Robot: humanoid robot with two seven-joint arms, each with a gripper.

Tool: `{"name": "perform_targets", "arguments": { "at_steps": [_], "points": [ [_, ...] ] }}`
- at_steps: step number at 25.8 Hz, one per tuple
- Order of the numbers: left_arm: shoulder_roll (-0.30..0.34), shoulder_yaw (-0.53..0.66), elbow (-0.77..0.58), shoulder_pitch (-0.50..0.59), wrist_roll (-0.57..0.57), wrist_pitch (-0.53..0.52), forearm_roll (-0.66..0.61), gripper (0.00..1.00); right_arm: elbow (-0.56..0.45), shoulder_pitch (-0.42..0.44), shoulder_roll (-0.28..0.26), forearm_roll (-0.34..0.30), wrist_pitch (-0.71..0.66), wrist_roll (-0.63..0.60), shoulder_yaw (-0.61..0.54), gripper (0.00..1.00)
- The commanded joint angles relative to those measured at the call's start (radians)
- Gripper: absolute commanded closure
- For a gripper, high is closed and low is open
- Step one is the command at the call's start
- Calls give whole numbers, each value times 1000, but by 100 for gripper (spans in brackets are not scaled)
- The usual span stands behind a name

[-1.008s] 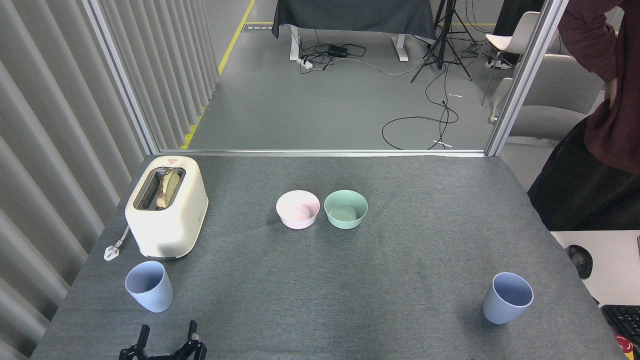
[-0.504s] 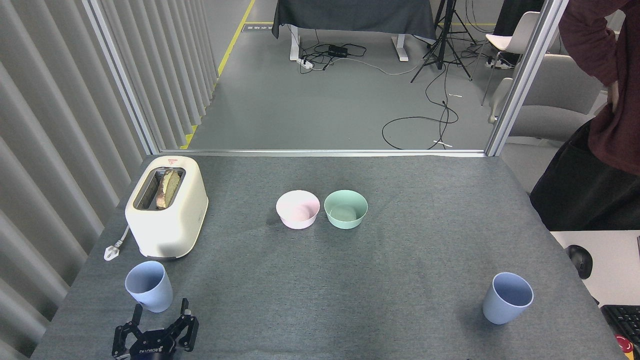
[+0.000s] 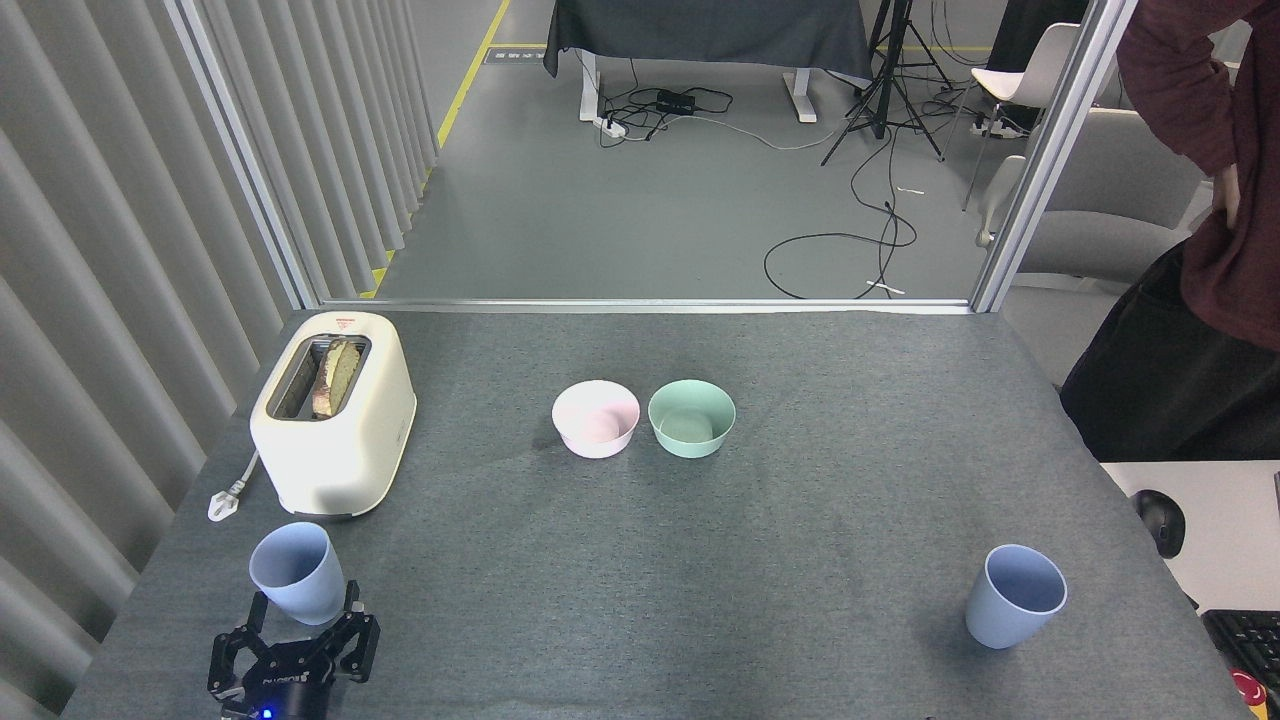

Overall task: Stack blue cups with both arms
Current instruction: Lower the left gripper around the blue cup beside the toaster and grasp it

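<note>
A: Blue cups [image 3: 297,573] [image 3: 1014,596] stood well apart at the worktop's near corners, unstacked.
B: Grippers?
A: Left gripper [image 3: 302,612] jaws open, flanking left cup, not closed. Right unseen.

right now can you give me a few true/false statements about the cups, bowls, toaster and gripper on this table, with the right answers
1. The two blue cups are stacked. False: the left blue cup and the right blue cup stand far apart near opposite sides of the table.
2. The left gripper is open just in front of the left blue cup. True.
3. The toaster is empty. False: a slice of bread sits in its slot.
4. The pink bowl stands to the left of the green bowl. True.
5. The right gripper holds the right blue cup. False: no right gripper is in view and that cup stands alone.
</note>
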Motion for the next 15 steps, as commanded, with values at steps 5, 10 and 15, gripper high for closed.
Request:
{"name": "perform_targets", "arguments": {
  "at_steps": [5, 10, 15],
  "points": [
    [31, 0, 116, -86, 8, -2, 9, 0, 5, -6, 2, 0, 3, 0, 3, 0],
    [40, 0, 148, -106, 11, -5, 8, 1, 5, -11, 3, 2, 3, 0, 4, 0],
    [43, -4, 145, -106, 18, -9, 6, 56, 7, -11, 5, 2, 13, 0, 26, 0]
  ]
}}
